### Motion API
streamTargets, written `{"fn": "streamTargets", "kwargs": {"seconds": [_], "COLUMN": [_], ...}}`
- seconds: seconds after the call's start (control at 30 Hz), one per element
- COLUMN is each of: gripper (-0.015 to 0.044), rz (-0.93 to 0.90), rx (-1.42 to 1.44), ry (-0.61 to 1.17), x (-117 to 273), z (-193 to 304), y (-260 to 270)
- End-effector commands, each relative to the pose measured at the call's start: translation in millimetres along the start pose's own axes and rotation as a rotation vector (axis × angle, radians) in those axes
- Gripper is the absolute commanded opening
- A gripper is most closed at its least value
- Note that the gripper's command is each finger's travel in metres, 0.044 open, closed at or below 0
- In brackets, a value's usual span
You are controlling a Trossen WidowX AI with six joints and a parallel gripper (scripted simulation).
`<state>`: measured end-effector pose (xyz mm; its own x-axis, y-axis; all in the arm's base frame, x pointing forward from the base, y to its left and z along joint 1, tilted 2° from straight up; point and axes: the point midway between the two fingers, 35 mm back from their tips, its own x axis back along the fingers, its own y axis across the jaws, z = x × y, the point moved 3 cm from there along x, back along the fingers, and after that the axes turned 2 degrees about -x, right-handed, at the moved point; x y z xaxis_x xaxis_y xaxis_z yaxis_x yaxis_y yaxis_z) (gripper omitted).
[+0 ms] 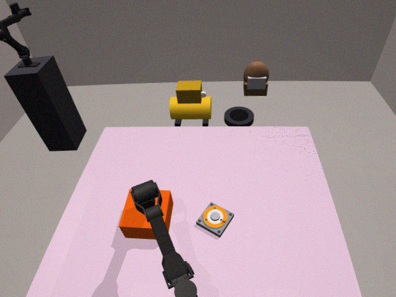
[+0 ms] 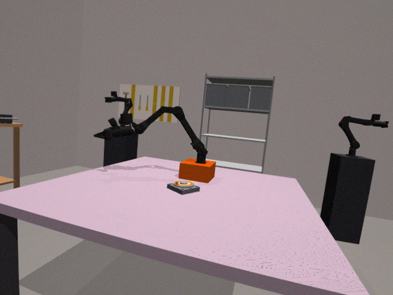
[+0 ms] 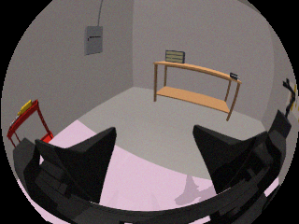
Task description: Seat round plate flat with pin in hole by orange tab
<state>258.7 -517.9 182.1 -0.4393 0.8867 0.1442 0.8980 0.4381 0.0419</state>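
Observation:
The round orange and white plate [image 1: 215,226] [image 2: 191,184] sits around the grey post [image 1: 215,216] [image 2: 183,182] on the square grey base [image 1: 203,223] [image 2: 182,191]. Its orange tab [image 1: 224,221] [image 2: 177,183] is at the lower right of the plate in the top view and at the left in the exterior view. A small dark hole shows beside the tab. The pin cannot be made out, and the plate's tilt is too small to tell. My gripper [image 2: 94,135] [image 3: 155,131] is open and empty, raised well away from the plate. It is outside the top view.
My arm stands on an orange block [image 1: 137,220] [image 2: 196,171] beside the base on the pink table [image 1: 262,179] [image 2: 241,216]. The arm reaches away from the plate over the table. Other arms on dark pedestals [image 1: 44,108] [image 2: 346,196], a shelf and a workbench stand beyond the table.

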Motion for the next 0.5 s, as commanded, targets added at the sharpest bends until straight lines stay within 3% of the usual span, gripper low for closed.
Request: {"fn": "streamTargets", "kwargs": {"seconds": [0.0,0.1,0.3,0.47], "gripper": [0.0374,0.0295,0.0137,0.0006], "rz": [-0.007,-0.101,-0.199,-0.339], "rx": [0.001,0.020,0.074,0.199], "ry": [0.011,0.160,0.323,0.558], "x": [0.8,18.3,45.7,100.1], "z": [1.5,24.0,51.1,92.1], "y": [4.5,66.0,123.5,191.1]}}
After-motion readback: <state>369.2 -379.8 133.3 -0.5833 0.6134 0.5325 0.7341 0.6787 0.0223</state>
